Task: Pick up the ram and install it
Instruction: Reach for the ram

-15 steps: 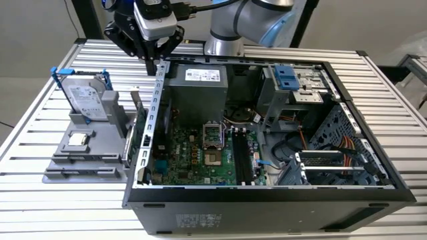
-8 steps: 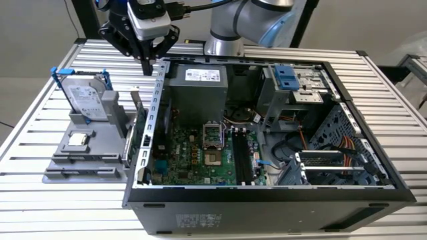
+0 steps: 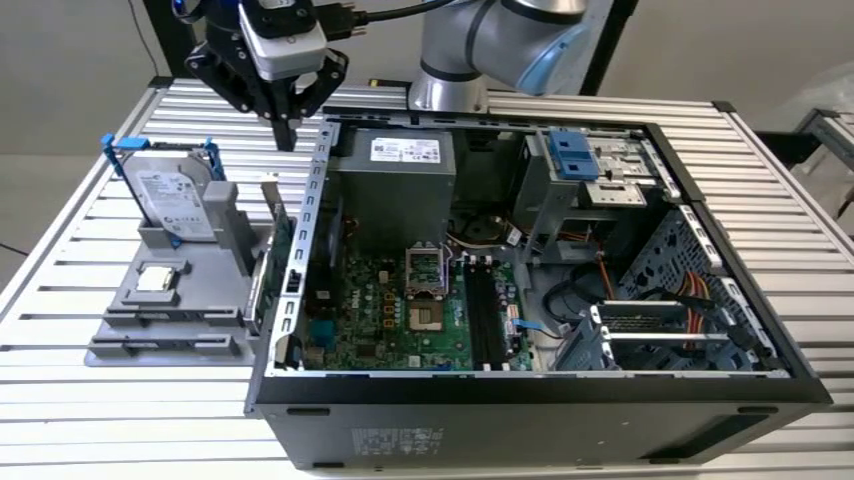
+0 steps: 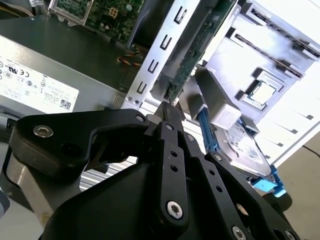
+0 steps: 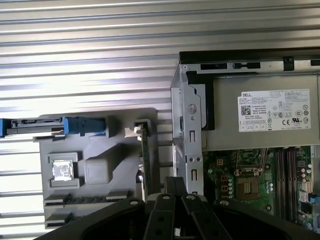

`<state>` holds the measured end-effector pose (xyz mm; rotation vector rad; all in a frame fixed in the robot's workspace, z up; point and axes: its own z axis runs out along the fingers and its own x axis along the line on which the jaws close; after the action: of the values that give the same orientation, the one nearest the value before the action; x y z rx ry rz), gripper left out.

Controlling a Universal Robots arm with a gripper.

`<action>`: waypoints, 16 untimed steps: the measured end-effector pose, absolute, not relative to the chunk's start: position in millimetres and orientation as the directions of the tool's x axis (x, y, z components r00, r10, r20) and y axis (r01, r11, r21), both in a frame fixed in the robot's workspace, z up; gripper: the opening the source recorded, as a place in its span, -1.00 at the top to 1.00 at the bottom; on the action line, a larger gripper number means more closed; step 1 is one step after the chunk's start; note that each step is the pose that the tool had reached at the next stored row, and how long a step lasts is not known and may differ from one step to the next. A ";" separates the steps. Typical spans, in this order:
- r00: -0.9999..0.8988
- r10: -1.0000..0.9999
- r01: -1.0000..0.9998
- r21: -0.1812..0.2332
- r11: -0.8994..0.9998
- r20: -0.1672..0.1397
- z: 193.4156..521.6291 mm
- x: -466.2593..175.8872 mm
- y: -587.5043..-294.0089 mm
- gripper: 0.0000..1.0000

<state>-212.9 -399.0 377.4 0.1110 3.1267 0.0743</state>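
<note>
The ram is a thin stick standing on edge in the long slots at the grey holder's front. The expansion card beside the open computer case's wall shows as a narrow green strip in both wrist views. My gripper hangs above the far end of the expansion card with a gap of air between them. Its black fingers are shut together on nothing in both wrist views. The black motherboard slots lie inside the case, right of the processor socket.
A silver hard drive in a blue frame stands in the holder on the exterior view's left, with a small square processor chip in front of it. The case wall and grey power supply rise close beside the expansion card.
</note>
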 end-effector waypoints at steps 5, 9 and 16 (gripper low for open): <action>-0.997 0.071 0.071 0.048 0.996 -0.010 377.4 -218.3 -399.0 1.00; -0.997 0.071 0.071 0.048 0.996 -0.010 377.4 -222.7 -399.0 1.00; -0.997 0.071 0.071 0.048 0.996 -0.010 377.4 -229.5 -399.0 1.00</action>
<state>-229.5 -399.0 377.4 0.1110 3.1267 0.0744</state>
